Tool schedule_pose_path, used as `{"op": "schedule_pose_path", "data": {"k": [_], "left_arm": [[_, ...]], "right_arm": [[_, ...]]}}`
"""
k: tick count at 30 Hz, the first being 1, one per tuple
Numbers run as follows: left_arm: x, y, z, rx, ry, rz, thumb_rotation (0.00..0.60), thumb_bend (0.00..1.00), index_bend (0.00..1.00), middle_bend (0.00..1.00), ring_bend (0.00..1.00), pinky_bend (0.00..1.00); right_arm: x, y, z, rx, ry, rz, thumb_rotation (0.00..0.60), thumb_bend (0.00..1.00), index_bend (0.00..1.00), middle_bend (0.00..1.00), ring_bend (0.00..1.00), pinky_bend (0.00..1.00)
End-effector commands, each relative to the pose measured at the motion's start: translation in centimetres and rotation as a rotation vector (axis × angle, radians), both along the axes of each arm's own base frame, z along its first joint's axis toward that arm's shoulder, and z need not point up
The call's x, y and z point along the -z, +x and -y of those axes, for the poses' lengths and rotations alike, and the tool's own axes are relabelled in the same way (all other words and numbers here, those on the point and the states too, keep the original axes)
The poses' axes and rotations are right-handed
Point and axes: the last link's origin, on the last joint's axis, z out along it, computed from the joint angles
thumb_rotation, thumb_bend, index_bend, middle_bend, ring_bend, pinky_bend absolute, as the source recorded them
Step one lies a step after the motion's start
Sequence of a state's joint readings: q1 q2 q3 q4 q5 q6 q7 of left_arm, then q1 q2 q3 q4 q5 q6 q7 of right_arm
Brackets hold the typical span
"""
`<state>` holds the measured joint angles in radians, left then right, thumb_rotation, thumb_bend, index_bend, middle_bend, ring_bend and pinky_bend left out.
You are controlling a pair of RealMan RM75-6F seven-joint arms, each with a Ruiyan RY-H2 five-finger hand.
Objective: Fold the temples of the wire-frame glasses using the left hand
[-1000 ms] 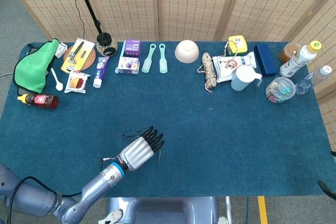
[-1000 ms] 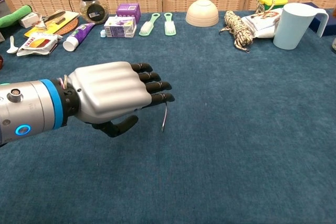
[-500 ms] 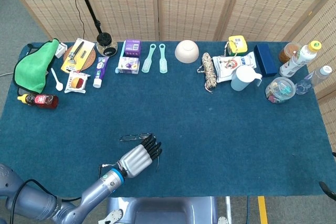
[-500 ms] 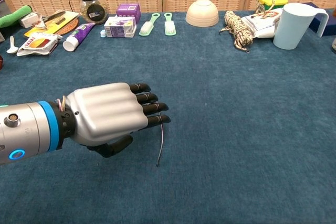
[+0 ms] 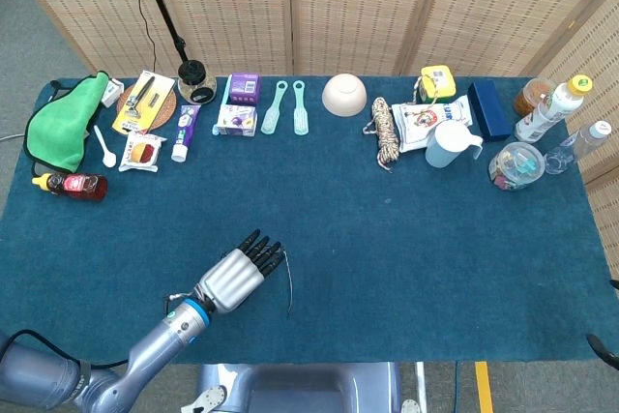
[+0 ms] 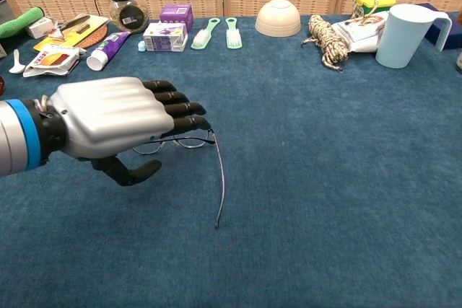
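Observation:
The wire-frame glasses (image 6: 177,142) lie on the blue tablecloth near its front left. One thin temple (image 6: 220,182) sticks straight out toward the front edge. My left hand (image 6: 112,117) hovers flat over the lenses with fingers stretched out and the thumb below, and its fingertips (image 6: 189,124) sit just above the frame. It grips nothing. From the head view the left hand (image 5: 235,276) hides the lenses, so only the temple (image 5: 287,289) shows beside it. Dark tips (image 5: 602,347) at the right edge may belong to my right hand.
Along the far edge stand a toothpaste tube (image 5: 182,131), a purple box (image 5: 239,103), two brushes (image 5: 286,107), a bowl (image 5: 344,95), a rope coil (image 5: 385,131), a pale blue pitcher (image 5: 451,144) and bottles (image 5: 551,109). A green cloth (image 5: 66,121) lies far left.
My left hand dipped toward the front, then moved left and back. In the chest view the lenses now show below its fingertips, and the outstretched temple lies fully exposed.

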<state>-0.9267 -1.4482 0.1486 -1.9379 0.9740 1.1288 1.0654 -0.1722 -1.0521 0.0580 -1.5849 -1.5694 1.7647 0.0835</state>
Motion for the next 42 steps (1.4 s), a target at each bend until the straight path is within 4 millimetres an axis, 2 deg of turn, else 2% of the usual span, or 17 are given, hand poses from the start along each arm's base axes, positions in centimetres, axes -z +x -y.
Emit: {"op": "schedule_pose_path", "data": {"k": [1, 5, 11, 18, 26, 32, 39, 42], "left_arm": [[-1.1, -1.4, -0.5, -0.061, 0.019, 0.009, 0.366, 0.4, 0.0, 0.0, 0.0, 0.0], [-1.9, -2.8, -1.0, -0.101, 0.037, 0.007, 0.345, 0.34, 0.0, 0.0, 0.0, 0.0], [-2.1, -4.5, -1.9, -0.135, 0.074, -0.014, 0.347, 0.34, 0.0, 0.0, 0.0, 0.0], [-1.8, -5.4, -3.0, -0.168, 0.109, -0.019, 0.346, 0.34, 0.0, 0.0, 0.0, 0.0], [-0.9, -5.8, -3.8, -0.177, 0.121, -0.047, 0.344, 0.34, 0.0, 0.0, 0.0, 0.0], [-0.3, -5.3, -4.2, -0.155, 0.156, -0.037, 0.349, 0.34, 0.0, 0.0, 0.0, 0.0], [0.7, -4.5, -3.6, -0.136, 0.124, -0.023, 0.367, 0.34, 0.01, 0.0, 0.0, 0.0], [0.9, -4.4, -3.4, -0.124, 0.118, -0.021, 0.386, 0.34, 0.05, 0.0, 0.0, 0.0]], "right_arm": [[0.1, 0.0, 0.1, -0.002, 0.002, 0.0, 0.6, 0.0, 0.25, 0.12, 0.15, 0.22], [0.2, 0.1, 0.3, -0.01, 0.008, 0.002, 0.6, 0.0, 0.25, 0.12, 0.15, 0.22], [0.3, 0.2, 0.4, -0.011, 0.012, 0.003, 0.6, 0.0, 0.25, 0.12, 0.15, 0.22], [0.4, 0.1, 0.4, -0.01, 0.015, 0.004, 0.6, 0.0, 0.25, 0.12, 0.15, 0.22], [0.3, -0.1, 0.3, -0.005, 0.012, 0.006, 0.6, 0.0, 0.25, 0.12, 0.15, 0.22], [0.1, -0.2, 0.2, -0.003, 0.008, 0.008, 0.6, 0.0, 0.25, 0.12, 0.15, 0.22], [0.0, -0.4, 0.1, 0.0, 0.003, 0.009, 0.6, 0.0, 0.25, 0.12, 0.15, 0.22], [-0.1, -0.4, 0.0, 0.001, 0.002, 0.009, 0.6, 0.0, 0.25, 0.12, 0.15, 0.22]]}}
